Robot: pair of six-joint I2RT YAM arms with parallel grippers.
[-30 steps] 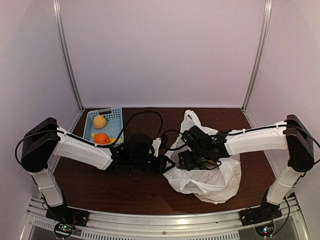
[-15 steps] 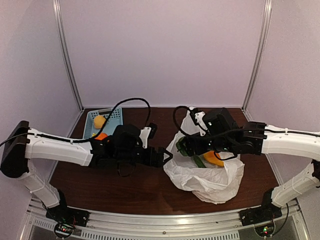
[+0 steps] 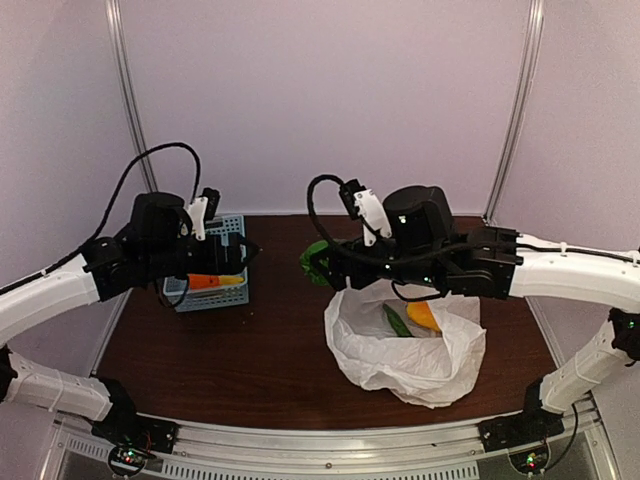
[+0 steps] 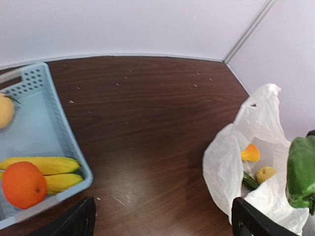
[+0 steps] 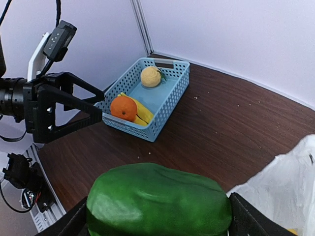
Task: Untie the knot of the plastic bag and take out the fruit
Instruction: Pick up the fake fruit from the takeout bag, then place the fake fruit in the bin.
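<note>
A dark brown wood-grain table (image 3: 270, 360) fills the floor of a pale-walled booth. Two white-shelled arms with black joints reach over it, black cables looping above their wrists.

The large thin white crinkly plastic bag (image 3: 400, 365) lies slumped on the right half of the table. Its mouth gapes open and one handle (image 4: 261, 98) stands up at the far side. In the top view the right forearm crosses its far edge and hides part of the rim.

The light blue perforated plastic basket (image 5: 165, 105) sits at the far left of the table, well apart from the bag. The left wrist covers much of it in the top view.

The left gripper (image 5: 98, 103), black with triangular fingers, is spread wide with nothing between the jaws. It hangs above the basket's near right corner.

The right gripper (image 3: 325, 265) hangs in the air between bag and basket. It pinches a glossy, bulging green bell pepper (image 5: 157, 204) across its width.

In the basket lie a smooth round orange (image 4: 23, 184), yellow bananas (image 4: 44, 166) just beside it, and a pale pitted yellow-orange ball (image 5: 150, 76) at the far end.

Inside the bag rest an orange wedge-shaped piece (image 4: 251, 153), a bumpy yellow lump (image 4: 266, 173) and a long dark green piece (image 3: 397, 322), close together.
</note>
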